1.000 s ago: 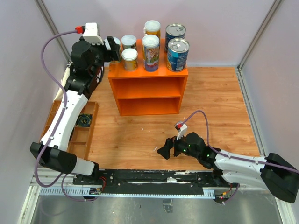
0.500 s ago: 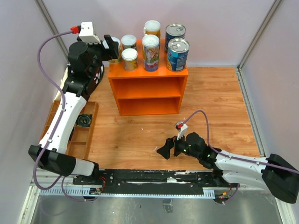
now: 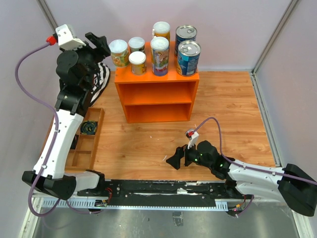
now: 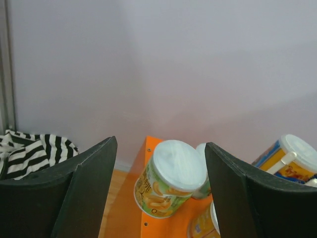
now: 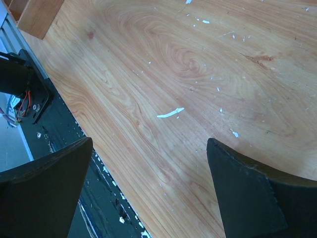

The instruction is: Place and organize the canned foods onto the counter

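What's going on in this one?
Seven cans stand on top of the orange counter. The left gripper hovers open and empty, just left of the small white-lidded can at the counter's left edge. The right gripper sits open and empty, low over the wooden table near its front.

Bright, even diffuse light; shadows soft. Slight glare on 2 silver can tops (image 3: 188, 48). Wrist view: my left fingers (image 4: 59, 198) close-up, soft-focus; wall (image 4: 198, 74) washed out.
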Available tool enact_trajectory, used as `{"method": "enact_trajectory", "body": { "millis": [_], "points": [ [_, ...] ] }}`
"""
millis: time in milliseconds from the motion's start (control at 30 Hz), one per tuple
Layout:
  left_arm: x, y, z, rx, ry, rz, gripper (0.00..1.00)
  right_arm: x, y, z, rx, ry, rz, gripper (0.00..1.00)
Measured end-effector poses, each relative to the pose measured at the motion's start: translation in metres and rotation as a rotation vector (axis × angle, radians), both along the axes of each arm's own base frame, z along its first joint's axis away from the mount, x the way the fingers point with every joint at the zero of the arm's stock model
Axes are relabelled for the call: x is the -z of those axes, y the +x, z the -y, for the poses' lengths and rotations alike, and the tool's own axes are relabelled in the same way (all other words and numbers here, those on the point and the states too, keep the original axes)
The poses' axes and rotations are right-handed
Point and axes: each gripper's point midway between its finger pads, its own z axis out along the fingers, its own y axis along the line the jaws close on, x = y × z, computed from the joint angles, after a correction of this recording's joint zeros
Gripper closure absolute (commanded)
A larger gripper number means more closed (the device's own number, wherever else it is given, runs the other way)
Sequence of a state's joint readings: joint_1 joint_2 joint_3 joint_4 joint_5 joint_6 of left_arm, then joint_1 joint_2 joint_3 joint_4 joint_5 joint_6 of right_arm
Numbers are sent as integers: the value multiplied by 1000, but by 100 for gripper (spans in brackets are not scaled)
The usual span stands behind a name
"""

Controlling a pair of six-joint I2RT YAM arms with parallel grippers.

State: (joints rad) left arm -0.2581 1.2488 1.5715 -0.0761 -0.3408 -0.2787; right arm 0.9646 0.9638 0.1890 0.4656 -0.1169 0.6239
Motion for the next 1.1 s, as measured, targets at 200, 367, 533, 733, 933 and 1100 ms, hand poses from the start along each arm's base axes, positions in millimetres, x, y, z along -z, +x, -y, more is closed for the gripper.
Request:
{"method": "enact_trajectory", "body": {
  "millis": [200, 367, 533, 733, 933, 1100],
  "points": [
    [14, 4, -20, -94, -94, -44, 40, -4, -1, 0, -6, 8, 2, 1],
    [35, 20, -42, -114, -207, -98, 61, -9, -1, -1, -6, 16, 8, 1],
    [55, 34, -58, -67, -330, -126, 67, -11, -1, 0, -6, 19, 11, 1],
    [80, 49, -53, 47, -447, -166, 77, -10, -2, 1, -6, 14, 8, 1],
    [88, 62, -29, 181, -504, -193, 78, -4, -2, 1, -6, -4, -5, 1],
    [82, 62, -18, 252, -533, -183, 82, -3, -2, 1, -6, -5, -6, 1]
  ]
}}
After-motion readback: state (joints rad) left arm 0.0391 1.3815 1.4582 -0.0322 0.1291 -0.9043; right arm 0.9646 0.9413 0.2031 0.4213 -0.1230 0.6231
